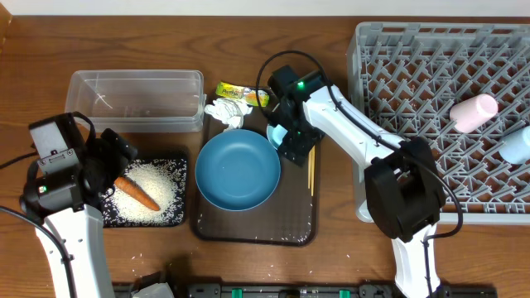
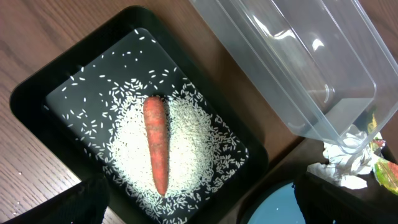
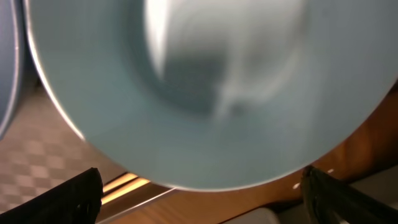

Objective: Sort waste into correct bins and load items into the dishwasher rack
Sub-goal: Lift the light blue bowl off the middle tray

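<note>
The left tool (image 1: pixel 112 161) is hovering over the shallow black tray (image 2: pixel 56 93) at the near left of the counter (image 1: pixel 339 265). Its fingers are standing apart and are gripping nothing. An orange carrot (image 2: pixel 157 143) is lying on a heap of white rice grains (image 2: pixel 193 155) inside this tray. A few loose grains are lying on the counter near the tray.

The clear tub (image 1: pixel 137 76) is sitting just beyond the black tray, on its far side. The crumpled white tissue (image 1: pixel 228 112) is lying just beside the right end of the tub, at the far left corner of the dark brown serving tray (image 1: pixel 257 230). The yellow-green snack wrapper (image 1: pixel 240 91) is lying on the far side of the tissue.

The blue bowl (image 1: pixel 238 170) is sitting upright on the serving tray. The chopsticks (image 1: pixel 311 170) are lying along the right side of that tray.

The right tool (image 1: pixel 288 139) is reaching over the far right rim of the bowl, above a light-blue cup (image 3: pixel 205 93). Its fingers (image 3: pixel 81 196) are standing wide apart with the cup between them. Contact with the cup cannot be determined.

The grey dishwasher rack (image 1: pixel 439 33) is occupying the far right. A whitish-pink cup (image 1: pixel 474 112) and a second light-blue cup (image 1: pixel 517 145) are lying among its pegs.
</note>
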